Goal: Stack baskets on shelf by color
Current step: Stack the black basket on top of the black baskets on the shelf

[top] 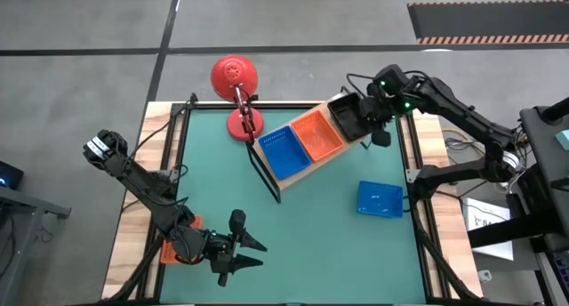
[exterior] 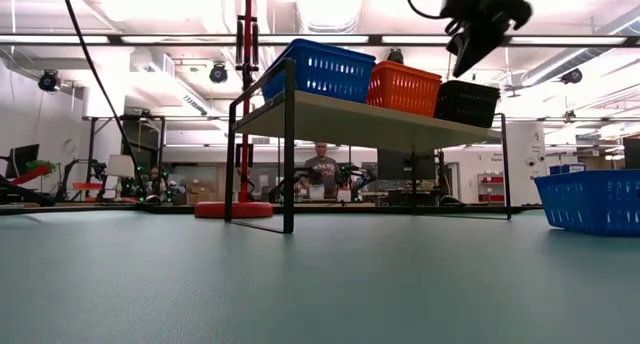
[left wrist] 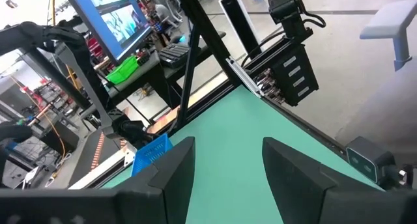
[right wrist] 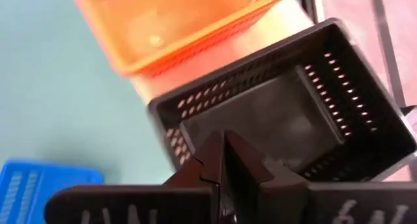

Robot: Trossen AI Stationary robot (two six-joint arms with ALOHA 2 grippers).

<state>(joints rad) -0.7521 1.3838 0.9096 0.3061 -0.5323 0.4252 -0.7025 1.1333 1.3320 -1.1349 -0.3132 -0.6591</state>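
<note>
Shelf [top: 307, 164] sat near the table's far edge with blue, orange and black baskets [top: 348, 116] in a row; a loose blue basket [top: 380, 198] lay by the right edge. Right gripper [top: 380, 137] hovered pressed together beside the black one and could clip its rim; left gripper [top: 252, 255] idled spread at the near edge.

Grey floor [top: 80, 21] crossed by dark seams around the table; striped black mat [top: 487, 21] at upper right of the high view. White ceiling with bright strip lights [exterior: 150, 38] across the top of the low view; workbenches and a person [exterior: 321, 172] standing at centre, far behind. Large monitor [left wrist: 107, 19] at upper left of the left wrist view.
</note>
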